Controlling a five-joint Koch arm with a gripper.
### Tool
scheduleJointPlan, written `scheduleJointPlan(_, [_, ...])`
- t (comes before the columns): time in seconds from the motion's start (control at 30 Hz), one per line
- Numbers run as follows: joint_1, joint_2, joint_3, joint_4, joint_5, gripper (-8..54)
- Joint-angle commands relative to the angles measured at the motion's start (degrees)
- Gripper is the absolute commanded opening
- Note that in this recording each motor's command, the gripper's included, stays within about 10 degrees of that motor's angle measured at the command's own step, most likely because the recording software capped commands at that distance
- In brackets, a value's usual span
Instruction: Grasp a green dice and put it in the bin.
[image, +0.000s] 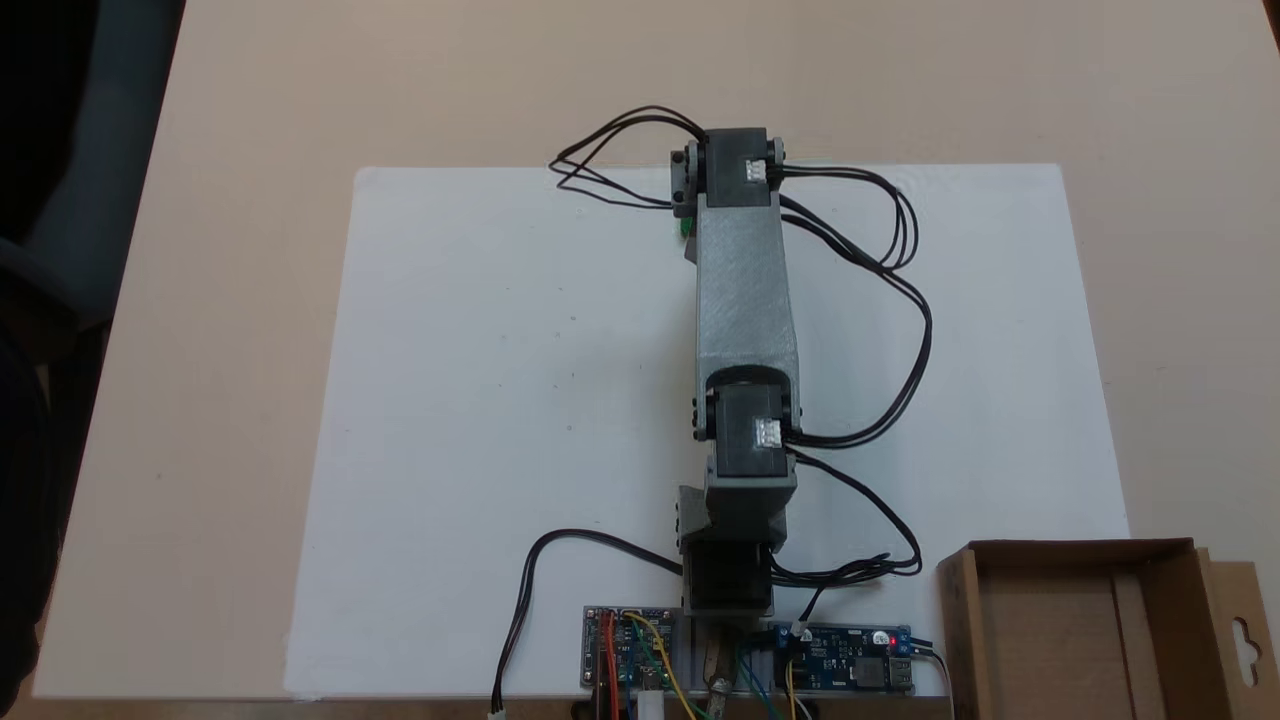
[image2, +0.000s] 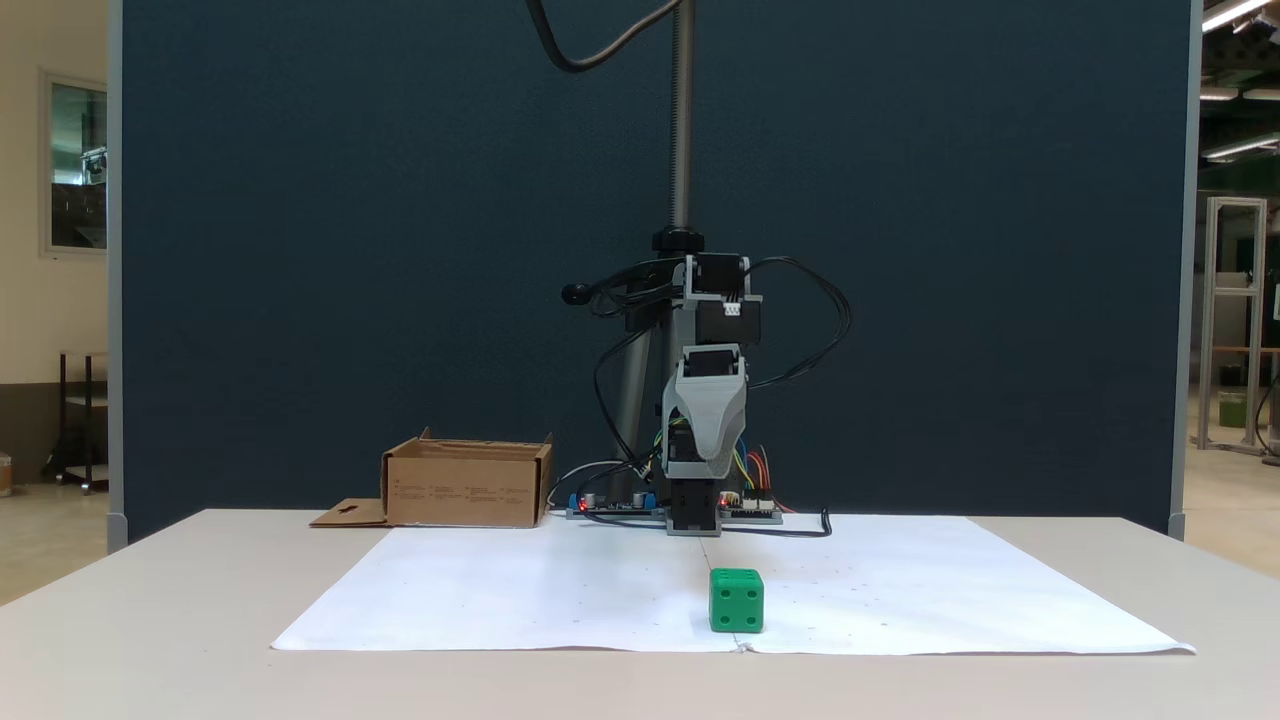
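The hand (image2: 697, 450) hangs at the far end of the outstretched arm, just above the green dice (image2: 737, 600) and touching nothing I can see; whether its jaws are parted I cannot tell, since the arm's grey shell hides them. The dice sits on the white sheet (image2: 520, 590) on the table (image2: 150, 620), towards the front in the fixed view that looks along the table; from above, the arm covers all but a green sliver (image: 686, 226). The bin (image: 1060, 620) stands beside the circuit boards (image: 630, 645) at the arm's base, cut off by the frame edge from above.

Lab: dark partition panel (image2: 400, 250), bare circuit boards (image: 630, 648), aluminium frame (image2: 1235, 320).
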Motion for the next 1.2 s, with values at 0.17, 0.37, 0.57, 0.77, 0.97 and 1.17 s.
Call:
scheduleJointPlan(0.17, [-3.2, -8.3, -10.8, 4.0, 5.2, 41.3])
scheduleJointPlan(0.37, [-5.0, -14.0, -15.7, 4.0, 5.1, 41.3])
scheduleJointPlan(0.57, [-6.1, -16.1, -18.1, 3.8, 4.5, 41.3])
scheduleJointPlan(0.77, [-6.3, -18.6, -19.0, 3.7, 2.0, 41.3])
scheduleJointPlan(0.97, [-6.2, -20.7, -19.3, 3.5, 1.4, 41.3])
scheduleJointPlan(1.17, [-6.1, -23.0, -19.9, 2.7, 0.9, 41.3])
